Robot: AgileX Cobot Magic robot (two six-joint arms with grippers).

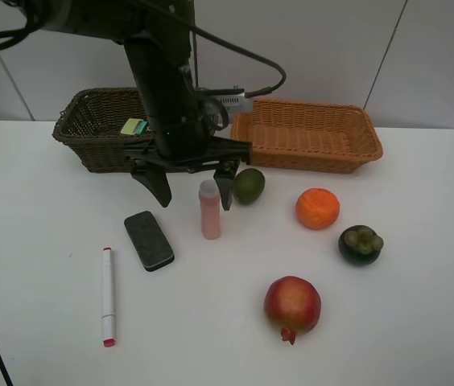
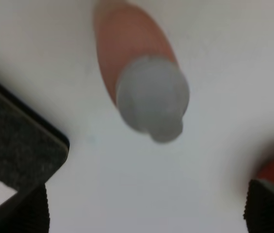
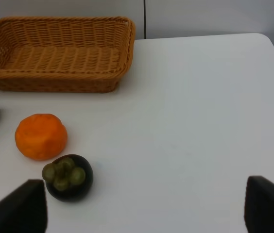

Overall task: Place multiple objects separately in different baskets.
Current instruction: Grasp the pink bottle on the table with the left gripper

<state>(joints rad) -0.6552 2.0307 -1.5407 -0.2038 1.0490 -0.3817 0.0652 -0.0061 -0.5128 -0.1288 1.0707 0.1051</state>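
My left gripper [image 1: 192,188] hangs open well above the table, not yet around the upright pink small bottle [image 1: 210,211]. In the left wrist view the bottle's grey cap [image 2: 151,99] sits ahead of the open left gripper [image 2: 146,216]. The black flat case [image 1: 148,240], the white marker [image 1: 108,296], the green fruit [image 1: 249,185], the orange [image 1: 317,207], the mangosteen [image 1: 361,244] and the pomegranate [image 1: 292,305] lie on the table. The dark basket [image 1: 90,141] and the light basket [image 1: 307,153] stand at the back. My right gripper [image 3: 144,213] is open and holds nothing.
A small green and yellow object [image 1: 134,126] lies in the dark basket. The left arm's black column stands in front of both baskets' inner ends. In the right wrist view the orange [image 3: 41,137] and mangosteen [image 3: 68,177] lie before the light basket [image 3: 54,77].
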